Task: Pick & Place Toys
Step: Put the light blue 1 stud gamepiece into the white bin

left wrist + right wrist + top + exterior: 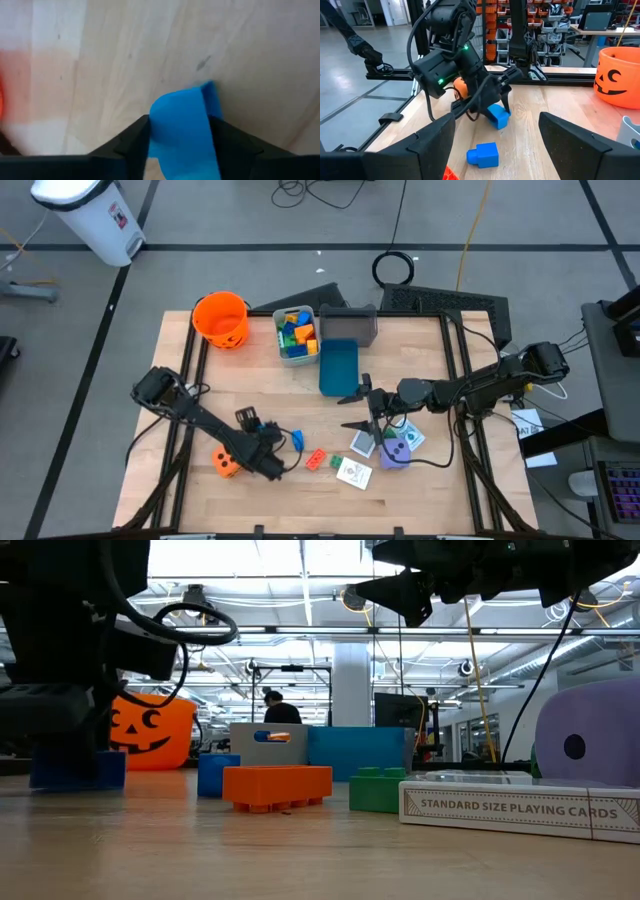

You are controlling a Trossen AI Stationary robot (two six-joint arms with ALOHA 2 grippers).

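Two arms are over the table. The left gripper is low just left of the table's centre, its fingers clamped on either side of a blue block that touches the wood, tilted as seen from the right wrist. An orange die lies just in front of that arm. A second blue block sits near the gripper, with an orange block and a green block beside each other further right. Picture cards and a purple die lie near the right gripper, which hovers above the table with its fingers spread wide and empty. More blocks fill the grey bin at the back, next to the pumpkin bucket and blue bin.
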